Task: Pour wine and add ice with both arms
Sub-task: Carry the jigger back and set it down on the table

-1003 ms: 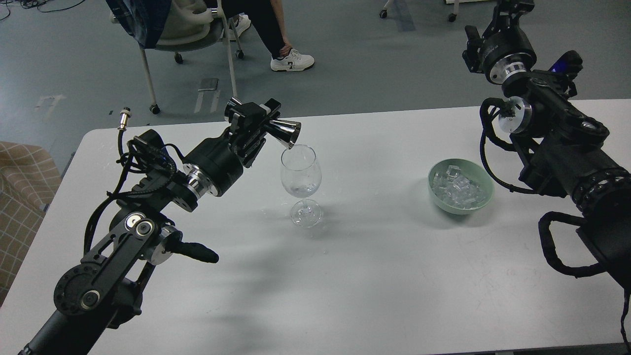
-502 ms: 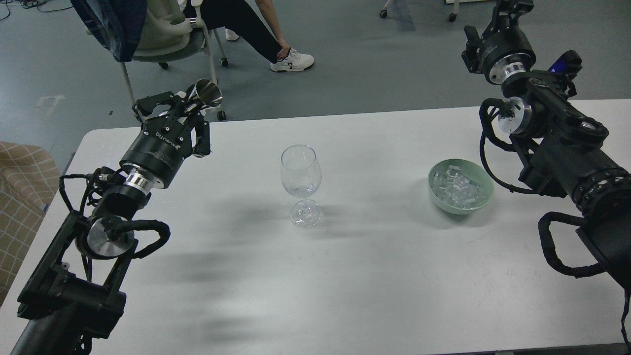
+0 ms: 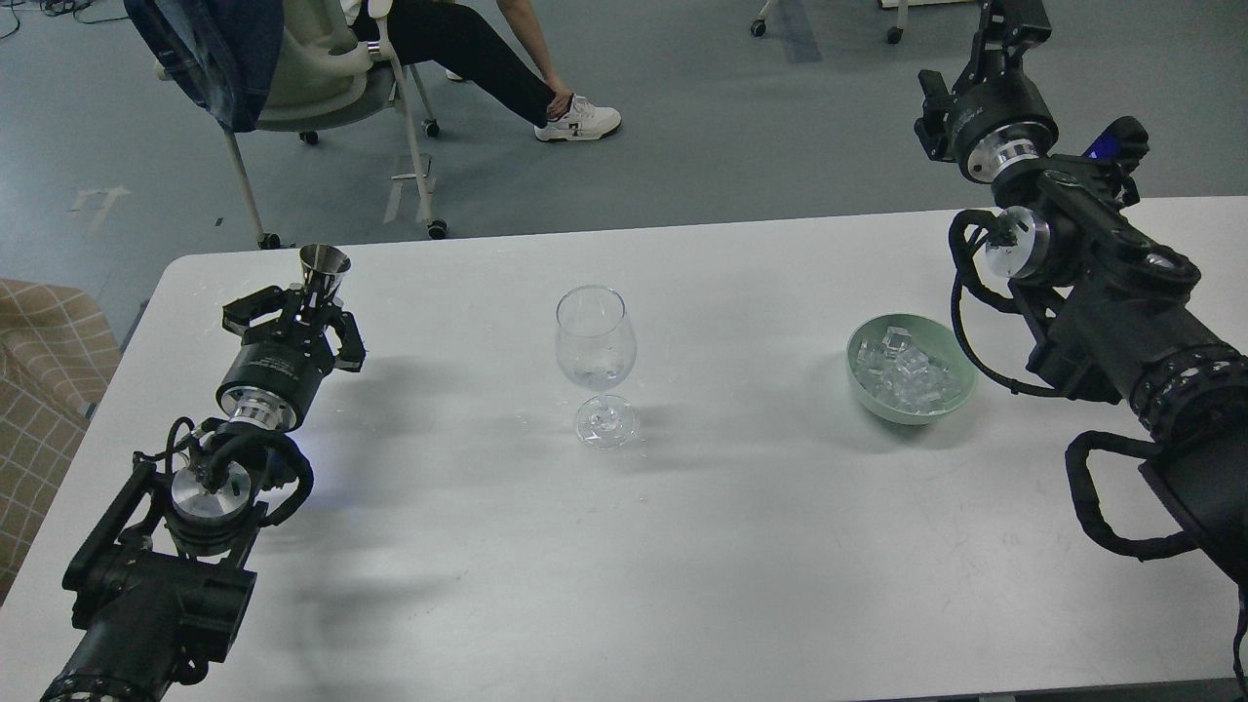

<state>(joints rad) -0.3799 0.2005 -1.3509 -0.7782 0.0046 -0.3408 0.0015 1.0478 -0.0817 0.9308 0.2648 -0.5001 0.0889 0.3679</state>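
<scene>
A clear wine glass (image 3: 595,341) stands upright mid-table with a little clear wine (image 3: 596,374) at the bottom of its bowl. My left gripper (image 3: 310,307) is near the table's far left edge. It is shut around the lower half of an upright metal jigger (image 3: 324,265), well left of the glass. A pale green bowl (image 3: 961,359) right of the glass holds several ice cubes (image 3: 902,366). My right gripper (image 3: 1012,19) is raised beyond the table's far right edge. Its fingertips are cut off by the top of the view.
The white table (image 3: 682,546) ends just behind the jigger. On the floor beyond it, a seated person's shoe (image 3: 577,119) and a wheeled chair (image 3: 312,68) are at the back left. Checked fabric (image 3: 39,370) lies off the left edge.
My left arm has swung the jigger away from the glass's rim, turned it upright and lowered it to the table's far left. The right arm has barely moved.
</scene>
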